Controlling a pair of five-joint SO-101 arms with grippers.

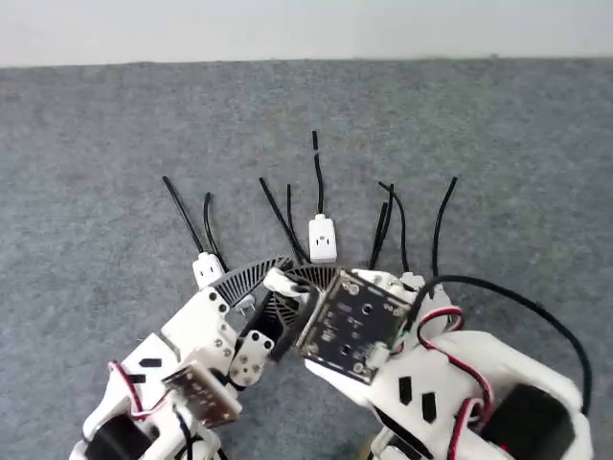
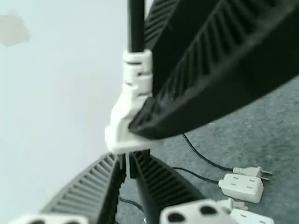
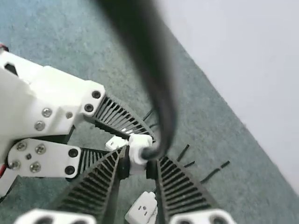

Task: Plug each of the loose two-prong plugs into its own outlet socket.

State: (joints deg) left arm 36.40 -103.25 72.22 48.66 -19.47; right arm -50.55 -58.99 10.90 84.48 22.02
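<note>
Both arms meet over the middle of the bench. The left gripper has its jaws clamped on a white plug. The right gripper has its jaws pinched shut on a white connector right against it. A white socket lies mid-bench.

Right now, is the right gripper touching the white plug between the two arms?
Touching. The right wrist view shows the right gripper with its two ribbed fingers pressed against both sides of the white plug, with no gap.
</note>
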